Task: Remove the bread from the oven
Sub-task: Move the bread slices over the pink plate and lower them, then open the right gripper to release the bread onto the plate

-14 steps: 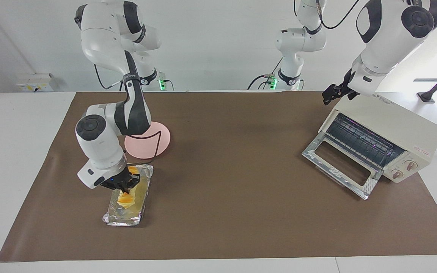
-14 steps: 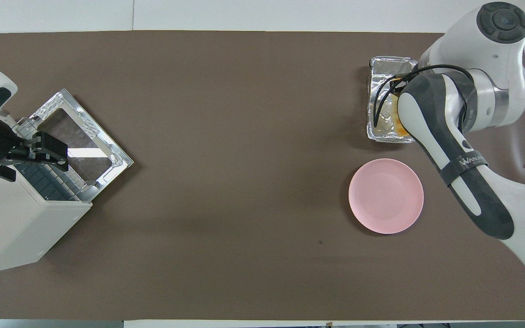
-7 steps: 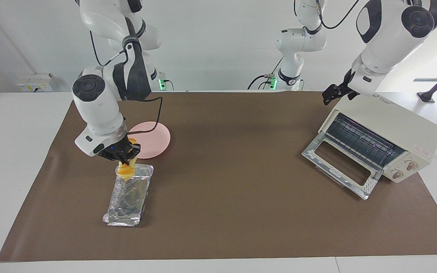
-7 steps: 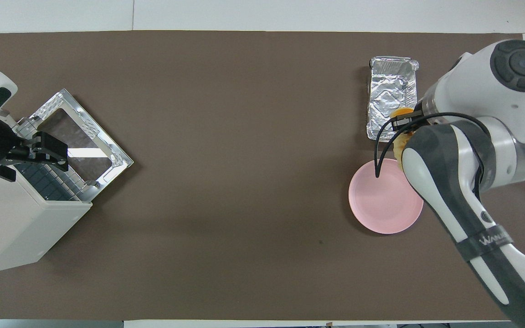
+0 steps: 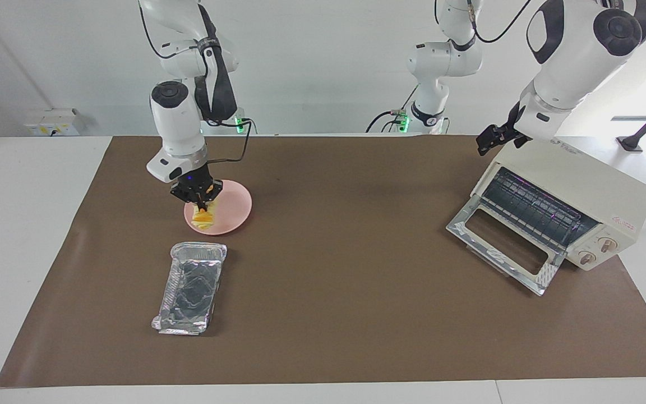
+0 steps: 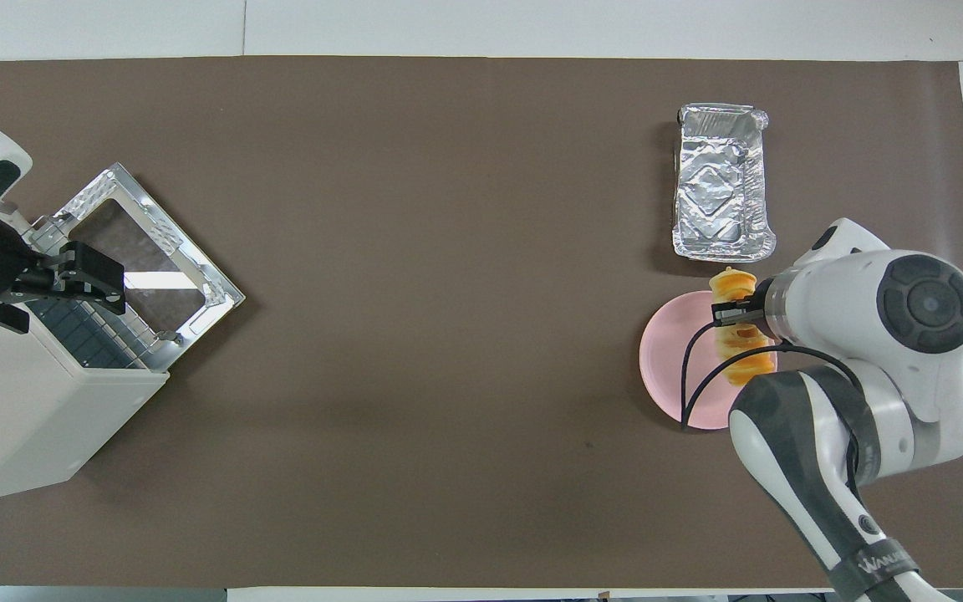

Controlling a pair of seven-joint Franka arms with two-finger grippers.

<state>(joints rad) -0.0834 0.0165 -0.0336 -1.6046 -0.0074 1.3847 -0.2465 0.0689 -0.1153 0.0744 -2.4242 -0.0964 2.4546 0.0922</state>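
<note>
the right gripper (image 5: 201, 200) hung at the upper left of the facing view, over the pink plate (image 5: 233, 216), its fingers clamped tight on the bread (image 5: 202, 217). the loaf hung level from the fingertips, its underside at or just above the plate's surface; whether it touched could not be told. in the overhead view the bread (image 6: 738, 328) showed at the right of the frame, partly covered by the arm's white wrist, across the edge of the plate (image 6: 667, 351).

the silver foil tray (image 5: 190, 288) lay on the brown mat (image 5: 345, 303) in the lower left of the facing view, farther from the robots than the plate and just beside it, with nothing in it.

the oven (image 5: 567, 205) stood at the right of the facing view, at the left arm's end of the table, its glass door (image 5: 505, 246) dropped open and the wire rack (image 5: 530, 209) showing inside. the left gripper (image 5: 490, 140) waited over the oven's top corner with its jaws spread wide, holding nothing; in the overhead view it (image 6: 80, 276) showed at the left edge of the frame, over the open mouth of the oven (image 6: 22, 410).
</note>
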